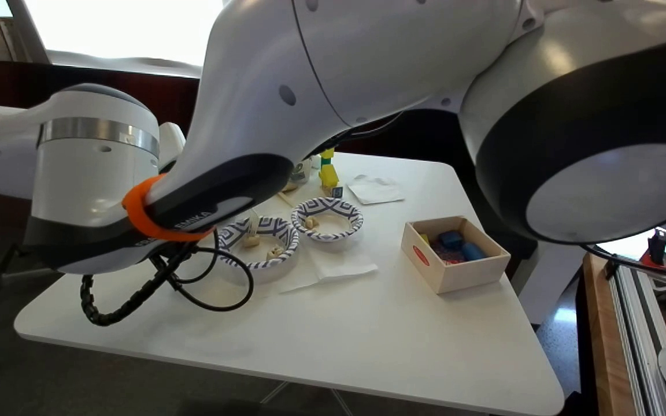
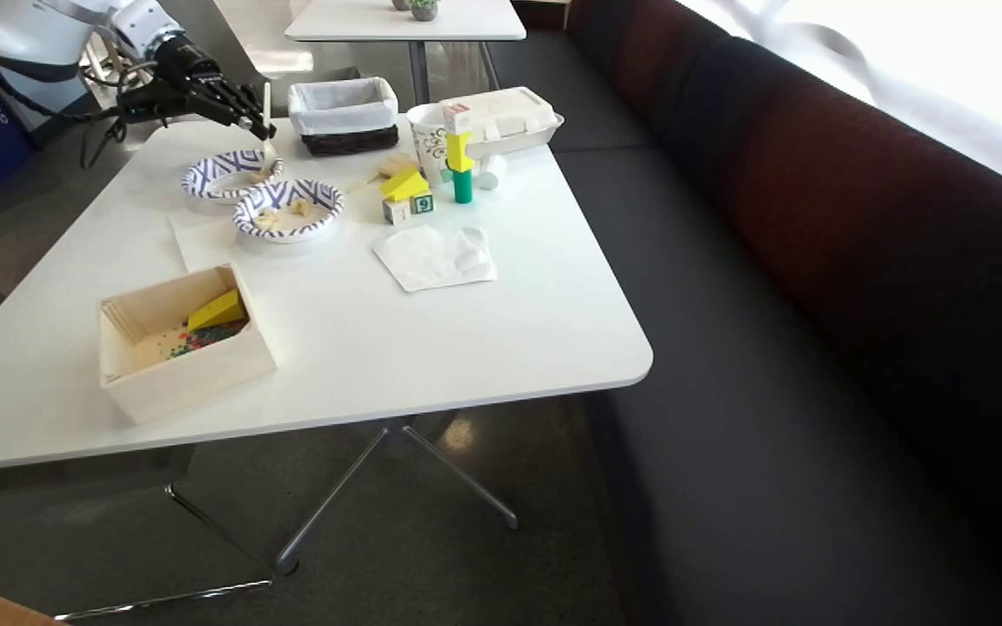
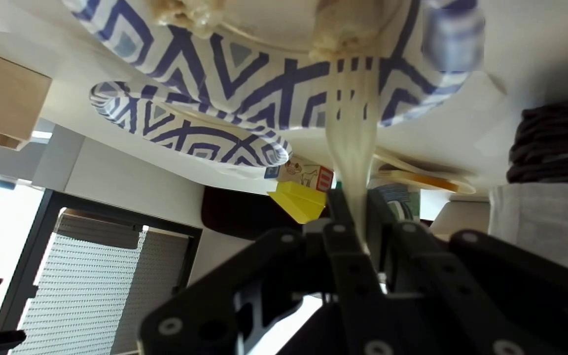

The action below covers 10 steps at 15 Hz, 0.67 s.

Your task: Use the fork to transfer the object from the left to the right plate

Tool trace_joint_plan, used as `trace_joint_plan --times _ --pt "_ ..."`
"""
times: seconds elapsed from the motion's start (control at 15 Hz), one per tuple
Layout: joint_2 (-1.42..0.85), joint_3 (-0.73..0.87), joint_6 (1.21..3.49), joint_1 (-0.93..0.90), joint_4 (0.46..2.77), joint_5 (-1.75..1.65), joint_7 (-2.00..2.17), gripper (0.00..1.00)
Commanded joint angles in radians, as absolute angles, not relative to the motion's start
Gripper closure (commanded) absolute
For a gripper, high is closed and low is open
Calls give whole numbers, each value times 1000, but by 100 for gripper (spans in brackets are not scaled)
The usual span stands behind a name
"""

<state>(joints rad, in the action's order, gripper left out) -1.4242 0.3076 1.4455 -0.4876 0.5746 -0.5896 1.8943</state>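
Observation:
My gripper is shut on the handle of a white plastic fork. It also shows in an exterior view and is hidden behind the arm in the other. The fork points down into a blue-and-white patterned bowl, also in both exterior views. Its tines are at a pale food piece; whether they pierce it I cannot tell. Another piece lies in this bowl. A second patterned bowl stands beside it with pale pieces inside.
An open wooden box with blocks stands on the table. A lined basket, paper cup, white carton and stacked blocks are behind the bowls. Napkins lie flat on the table.

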Motion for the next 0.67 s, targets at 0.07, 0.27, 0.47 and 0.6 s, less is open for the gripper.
trace_joint_plan --times 0.07,0.27,0.47,0.6 --pt "-1471 309 1478 -493 527 -598 1874 97" --pt "-1479 297 1499 -493 525 -585 1856 97" --pt "-1476 278 1514 -483 525 -566 1838 97" --pt "-1468 267 1521 -471 526 -557 1830 97"
